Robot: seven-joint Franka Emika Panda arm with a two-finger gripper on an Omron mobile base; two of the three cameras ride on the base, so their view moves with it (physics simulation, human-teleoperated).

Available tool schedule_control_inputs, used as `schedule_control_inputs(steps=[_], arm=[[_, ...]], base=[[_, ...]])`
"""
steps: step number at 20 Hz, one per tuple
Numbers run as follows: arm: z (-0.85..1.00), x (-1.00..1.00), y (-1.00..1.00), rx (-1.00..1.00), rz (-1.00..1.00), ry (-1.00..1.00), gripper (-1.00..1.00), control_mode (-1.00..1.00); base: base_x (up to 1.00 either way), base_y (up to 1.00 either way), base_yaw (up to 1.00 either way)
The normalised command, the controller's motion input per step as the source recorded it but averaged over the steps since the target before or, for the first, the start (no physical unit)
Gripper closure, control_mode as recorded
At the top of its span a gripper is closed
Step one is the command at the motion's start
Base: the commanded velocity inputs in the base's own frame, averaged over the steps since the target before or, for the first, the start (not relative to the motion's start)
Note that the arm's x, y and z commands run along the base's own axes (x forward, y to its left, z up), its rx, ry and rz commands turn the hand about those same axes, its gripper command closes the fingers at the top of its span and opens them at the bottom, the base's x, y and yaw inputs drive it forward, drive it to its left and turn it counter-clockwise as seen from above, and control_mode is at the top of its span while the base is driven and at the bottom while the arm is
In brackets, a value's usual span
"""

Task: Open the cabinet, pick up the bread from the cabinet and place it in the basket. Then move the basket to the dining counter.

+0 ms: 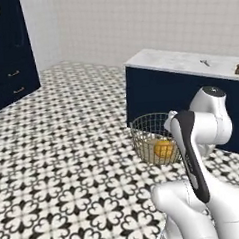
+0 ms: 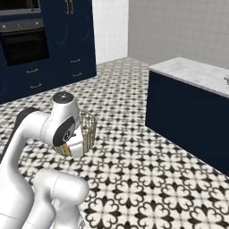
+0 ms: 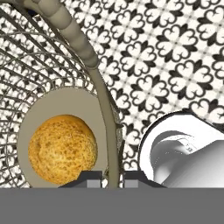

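Bread [image 3: 62,149] lies on the flat bottom of the basket [image 1: 147,132], so the placing looks done and the step in hand seems to be the carry to the dining counter [image 1: 185,62]. In the hand view the tool [image 3: 106,178] sits at the basket's rim, one dark tip on each side of the rim wire, which runs up between them; the tips appear clamped on that rim, though only their very ends show. In both base views the basket hangs above the patterned floor [image 1: 69,159], close in front of the arm, with nothing under it. The dining counter stands well apart, ahead in the left base view and off to the right in the right base view. My guess is the next move calls for bringing the basket over to the marble top, lifting it higher than that top, and keeping it level so the bread stays in. The arm's own links hide the grip in both base views, and small items on the counter's far end are too small to name.
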Motion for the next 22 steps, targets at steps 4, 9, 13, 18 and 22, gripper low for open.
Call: schedule_control_inputs(steps=[4, 9, 13, 18, 22], arm=[[0.00, 0.00, 0.00, 0.00, 0.00, 0.00, 1.00, 1.00], [0.00, 0.00, 0.00, 0.00, 0.00, 0.00, 1.00, 1.00], [0.00, 0.00, 0.00, 0.00, 0.00, 0.00, 1.00, 1.00], [0.00, 0.00, 0.00, 0.00, 0.00, 0.00, 1.00, 1.00], [0.00, 0.00, 0.00, 0.00, 0.00, 0.00, 1.00, 1.00]], base=[[1.00, 0.06, -0.39], [1.00, 0.13, -0.27], [1.00, 0.60, -0.39], [1.00, 0.86, -0.52], [1.00, 0.84, -0.59]])
